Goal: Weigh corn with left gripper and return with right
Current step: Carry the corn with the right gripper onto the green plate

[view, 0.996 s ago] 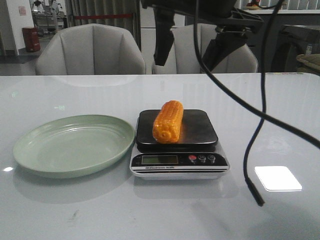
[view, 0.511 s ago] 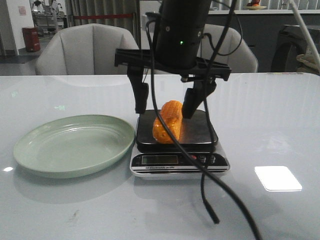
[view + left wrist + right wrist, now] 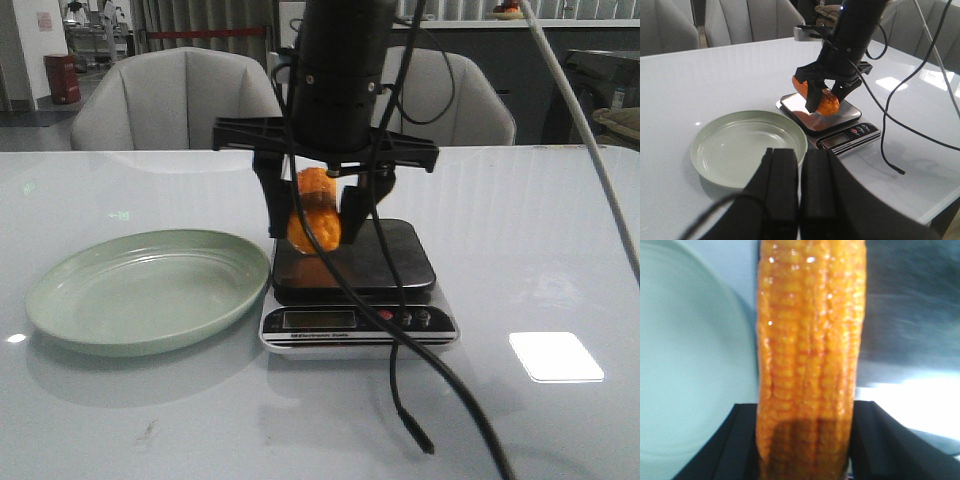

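**Corn lifted clear of the scale**

The corn (image 3: 312,215) is gripped between the closed jaws of the right gripper (image 3: 313,222) and held just above the scale (image 3: 355,290), apparently so it can be carried to the green plate (image 3: 148,288) beside it on the bench (image 3: 560,250). The left gripper (image 3: 799,172) is parked near the plate, jaws pressed together and empty. The cob looks orange-yellow, glossy, with straight rows of bumpy kernels.

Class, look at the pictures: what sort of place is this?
Probably an office or lab meeting room: padded grey chairs stand behind a glossy white table, where a kitchen scale and green plate sit.
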Available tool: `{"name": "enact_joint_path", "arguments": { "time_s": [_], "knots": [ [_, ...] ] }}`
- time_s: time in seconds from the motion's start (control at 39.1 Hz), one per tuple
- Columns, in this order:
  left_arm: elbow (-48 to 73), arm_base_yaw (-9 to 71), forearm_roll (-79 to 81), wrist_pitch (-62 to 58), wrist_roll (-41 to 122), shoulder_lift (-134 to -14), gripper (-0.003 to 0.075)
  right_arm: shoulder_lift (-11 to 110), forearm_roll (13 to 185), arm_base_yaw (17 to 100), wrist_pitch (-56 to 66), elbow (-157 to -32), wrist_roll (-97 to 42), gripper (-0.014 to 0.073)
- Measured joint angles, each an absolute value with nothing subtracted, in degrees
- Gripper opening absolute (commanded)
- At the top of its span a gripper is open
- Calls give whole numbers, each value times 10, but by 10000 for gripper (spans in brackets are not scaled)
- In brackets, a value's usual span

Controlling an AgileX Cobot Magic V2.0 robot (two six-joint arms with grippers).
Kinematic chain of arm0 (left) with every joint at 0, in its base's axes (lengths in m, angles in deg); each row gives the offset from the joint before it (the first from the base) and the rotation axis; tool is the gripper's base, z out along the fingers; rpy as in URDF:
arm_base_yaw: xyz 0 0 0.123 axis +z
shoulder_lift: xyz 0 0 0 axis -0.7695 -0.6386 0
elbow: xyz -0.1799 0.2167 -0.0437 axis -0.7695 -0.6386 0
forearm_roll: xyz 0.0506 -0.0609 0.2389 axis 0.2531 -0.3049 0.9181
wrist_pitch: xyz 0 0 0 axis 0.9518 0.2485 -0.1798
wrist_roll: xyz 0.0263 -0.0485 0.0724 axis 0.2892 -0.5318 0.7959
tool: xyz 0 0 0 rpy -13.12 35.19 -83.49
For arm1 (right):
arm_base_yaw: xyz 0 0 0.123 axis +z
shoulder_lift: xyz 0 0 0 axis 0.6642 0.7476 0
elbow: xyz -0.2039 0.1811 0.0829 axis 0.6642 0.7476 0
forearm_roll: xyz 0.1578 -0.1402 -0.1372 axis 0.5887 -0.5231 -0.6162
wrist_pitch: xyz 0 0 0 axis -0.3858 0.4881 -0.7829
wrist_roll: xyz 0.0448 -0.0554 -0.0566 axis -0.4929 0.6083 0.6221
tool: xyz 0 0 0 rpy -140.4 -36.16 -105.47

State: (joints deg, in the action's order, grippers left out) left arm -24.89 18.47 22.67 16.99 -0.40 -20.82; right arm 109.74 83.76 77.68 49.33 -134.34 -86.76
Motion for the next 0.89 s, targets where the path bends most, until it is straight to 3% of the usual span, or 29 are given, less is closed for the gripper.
{"name": "enact_joint_path", "arguments": {
  "time_s": [0.49, 0.59, 0.79, 0.89],
  "knots": [
    [-249, 185, 227, 170, -4, -208, 113, 1133, 885, 868, 345, -1361, -869, 227],
    [-249, 185, 227, 170, -4, -208, 113, 1153, 900, 868, 339, -1361, -869, 320],
    [-249, 185, 227, 170, -4, -208, 113, 1177, 925, 869, 319, -1361, -869, 614],
    [-249, 185, 227, 170, -4, -208, 113, 1179, 925, 869, 309, -1361, -869, 609]
  ]
}}
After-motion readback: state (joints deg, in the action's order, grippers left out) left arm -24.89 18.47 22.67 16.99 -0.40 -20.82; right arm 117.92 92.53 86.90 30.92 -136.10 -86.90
